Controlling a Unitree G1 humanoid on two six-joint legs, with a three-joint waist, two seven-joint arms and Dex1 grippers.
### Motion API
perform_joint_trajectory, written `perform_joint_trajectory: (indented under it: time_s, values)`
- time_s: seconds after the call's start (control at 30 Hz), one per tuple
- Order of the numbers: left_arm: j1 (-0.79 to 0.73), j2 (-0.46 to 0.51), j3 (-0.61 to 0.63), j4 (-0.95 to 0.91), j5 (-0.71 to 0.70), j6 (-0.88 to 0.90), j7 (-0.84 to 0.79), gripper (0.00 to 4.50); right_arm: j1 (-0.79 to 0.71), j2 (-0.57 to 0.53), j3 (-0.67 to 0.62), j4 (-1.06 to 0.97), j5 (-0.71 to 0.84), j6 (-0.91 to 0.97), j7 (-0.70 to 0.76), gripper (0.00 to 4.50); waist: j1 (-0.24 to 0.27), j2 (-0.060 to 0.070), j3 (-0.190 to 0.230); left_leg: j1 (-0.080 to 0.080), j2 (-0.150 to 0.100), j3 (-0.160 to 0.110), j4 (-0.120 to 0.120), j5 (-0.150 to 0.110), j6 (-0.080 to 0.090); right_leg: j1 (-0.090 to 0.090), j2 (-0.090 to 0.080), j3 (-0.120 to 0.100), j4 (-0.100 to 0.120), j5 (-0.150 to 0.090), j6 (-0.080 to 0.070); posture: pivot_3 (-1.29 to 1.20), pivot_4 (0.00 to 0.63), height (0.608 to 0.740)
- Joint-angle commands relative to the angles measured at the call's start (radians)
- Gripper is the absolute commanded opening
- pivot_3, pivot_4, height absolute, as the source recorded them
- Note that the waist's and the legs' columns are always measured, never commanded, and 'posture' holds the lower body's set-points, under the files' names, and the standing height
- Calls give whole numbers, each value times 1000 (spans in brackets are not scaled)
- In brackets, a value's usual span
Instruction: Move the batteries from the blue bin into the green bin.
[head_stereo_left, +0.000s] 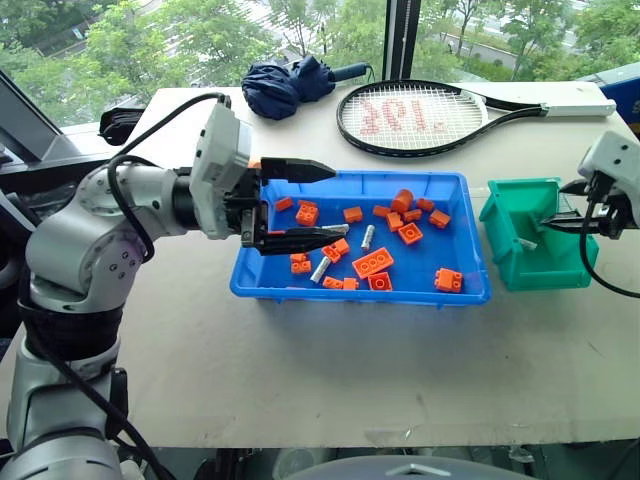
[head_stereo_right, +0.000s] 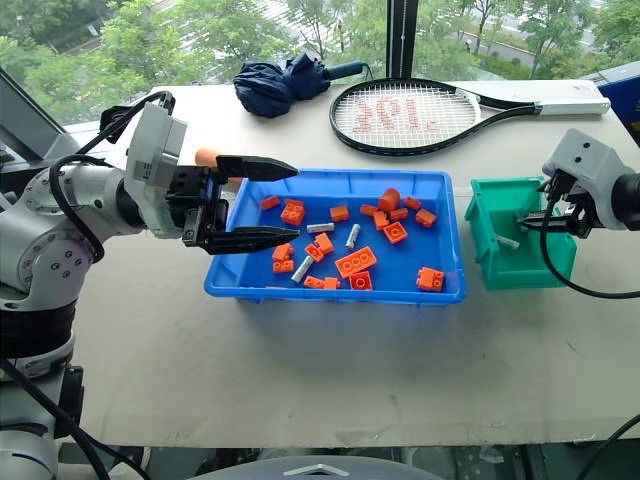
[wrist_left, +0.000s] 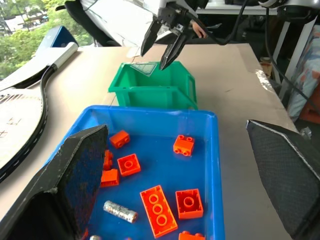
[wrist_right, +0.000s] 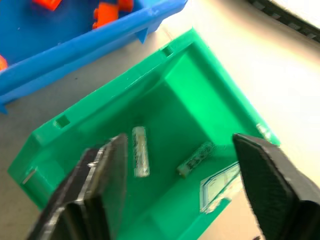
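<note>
Both grippers wide open, empty – left gripper (head_stereo_left: 297, 206) should drop straight onto battery (head_stereo_left: 320, 268) at 7 o'clock, avoiding bricks (head_stereo_left: 372, 262); right gripper (wrist_right: 177, 187) over green bin (head_stereo_left: 520, 262).

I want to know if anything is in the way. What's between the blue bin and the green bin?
Nothing. In the left eye view, only a bare strip of table separates the blue bin from the green bin.

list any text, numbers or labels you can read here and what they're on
Red marking on the racket strings: looks like "191", not sure.
Clear front panel label on the green bin: too blurred to read.
Batteries: print too small to read.
Nothing readable on the blue bin.
</note>
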Motion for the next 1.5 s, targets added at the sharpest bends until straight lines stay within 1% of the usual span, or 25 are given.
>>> perform_joint_trajectory:
  time_s: [0.03, 0.1, 0.17, 0.23, 0.33, 0.43, 0.5, 0.57, 0.67, 0.8, 0.9, 1.0, 1.13, 1.23, 1.37, 1.5]
  values:
    - [25, 47, 57, 3, 32, -14, 4, 4500, -91, 63, 26, -21, 10, -12, -9, 4440, -2, 0, 0, 0, 0, 0, 0, 0, 0, 0, 0, 0, 0, 0, 0, 0, 150, 740]
    - [54, 84, 72, 27, 68, -30, -3, 4500, -145, 144, 61, -37, 29, 6, -9, 4440, -12, 0, 0, 0, 1, 0, 0, 0, 0, 0, 1, 0, 0, 0, 0, 0, 150, 740]
    - [94, 132, 89, 66, 122, -64, -20, 4500, -197, 254, 110, -40, 43, 27, -19, 4440, -17, -1, 0, 0, 1, -1, 0, 0, 0, 0, 1, 0, 0, 0, 0, 0, 150, 740]
    - [126, 167, 109, 104, 155, -95, -39, 4500, -237, 345, 172, -18, 23, -9, -21, 4440, -25, -1, 0, 0, 2, -1, -1, 0, 0, 0, 1, 0, 0, 0, 0, 0, 150, 740]
    - [170, 209, 133, 132, 180, -106, -56, 4500, -283, 459, 247, 52, -12, -66, -22, 4440, -24, -1, 0, -1, 2, -2, -1, 0, 0, -1, 1, -1, 0, 0, 0, 0, 150, 740]
    - [245, 239, 168, 118, 202, -99, -53, 4500, -336, 594, 325, 182, -61, -119, -49, 4440, -23, -2, 0, -1, 1, -1, -1, 0, 0, -2, 1, -1, -1, 0, 0, 0, 150, 740]
    - [297, 244, 197, 90, 207, -91, -41, 4500, -362, 679, 353, 257, -83, -138, -76, 4440, -24, -2, 0, -1, 1, -2, -1, 0, 0, -2, 1, -1, -1, 0, 0, 0, 150, 740]
    - [351, 242, 237, 52, 202, -77, -21, 4500, -367, 736, 372, 297, -96, -163, -80, 4440, -22, -3, 0, -1, 1, -3, -1, 0, 0, -2, 1, -1, 0, 0, 0, 0, 150, 740]
    - [429, 235, 297, -7, 186, -47, 4, 4500, -360, 784, 392, 323, -107, -165, -74, 4440, -22, -3, 0, -2, 1, -4, -1, 0, 0, -2, 1, -2, -1, 0, 0, 0, 150, 740]
    - [497, 227, 354, -64, 173, -19, 26, 4500, -347, 814, 401, 323, -121, -118, -90, 4440, -24, -3, 0, -2, 1, -4, -1, 0, 0, -2, 1, -2, 0, 0, 0, 0, 150, 740]
    - [511, 226, 376, -87, 159, -1, 42, 4500, -315, 845, 341, 255, -109, 34, -194, 4440, -24, -3, 0, -2, 1, -4, -1, 0, -1, -2, 1, -2, 1, 0, -1, 0, 150, 740]
    - [509, 218, 384, -98, 138, 12, 50, 4500, -251, 889, 268, 141, -92, 174, -314, 4440, -24, -3, 0, -2, 1, -5, -1, 1, -1, -2, 1, -2, 1, 0, -1, 0, 150, 740]
    - [485, 213, 365, -94, 118, 21, 56, 4500, -137, 948, 226, -63, -77, 363, -444, 4440, -24, -3, 0, -2, 1, -4, -1, 1, -1, -2, 1, -2, 1, 0, -1, 0, 150, 740]
    - [456, 212, 325, -72, 127, 8, 52, 4500, -62, 990, 231, -144, -97, 433, -551, 4440, -24, -3, 0, -1, 1, -4, -1, 1, -1, -3, 1, -2, 1, 0, -1, 0, 150, 740]
    - [416, 208, 279, -48, 134, -4, 42, 4500, -22, 1055, 213, -171, -111, 476, -676, 4440, -25, -3, 0, -1, 1, -3, -1, 1, -1, -3, 1, -1, 2, 1, -1, 0, 150, 740]
    - [378, 207, 247, -31, 136, -11, 34, 4500, -20, 1099, 186, -135, -130, 439, -776, 4440, -25, -3, -1, -1, 1, -4, -1, 1, -1, -3, 1, -1, 2, 1, -1, 0, 150, 740]
